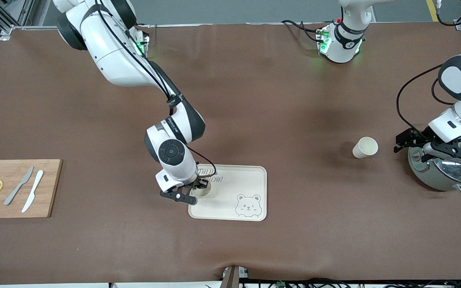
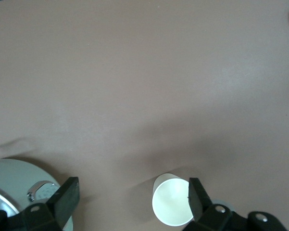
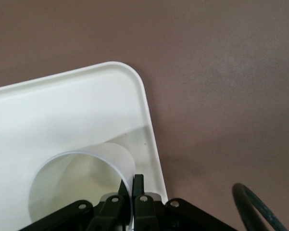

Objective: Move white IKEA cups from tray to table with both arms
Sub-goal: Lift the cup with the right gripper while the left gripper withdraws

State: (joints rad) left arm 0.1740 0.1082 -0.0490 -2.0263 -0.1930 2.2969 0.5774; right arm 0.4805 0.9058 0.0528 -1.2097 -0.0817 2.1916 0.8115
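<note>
The cup (image 3: 81, 185) sits in the tray (image 1: 250, 180) at its 9 o'clock end, its wall pinched by the right gripper (image 1: 195, 191). Such a thin rim pinch could tip or slip on lifting. The other cup (image 1: 365, 147) stands on the table (image 1: 278, 100); the left gripper (image 1: 404, 141), spread wide at its 3 o'clock, is too high to nudge it. Only the right wrist view shows the pinch.

Right wrist view: right end effector (image 3: 131, 190) fingers pinched together on the rim wall of a white cup (image 3: 77, 185), one finger inside, one outside. Cup stands upright in a rounded corner of the cream tray (image 3: 86, 101), close to its raised rim. Brown bench (image 3: 221, 72) surrounds the tray.
</note>
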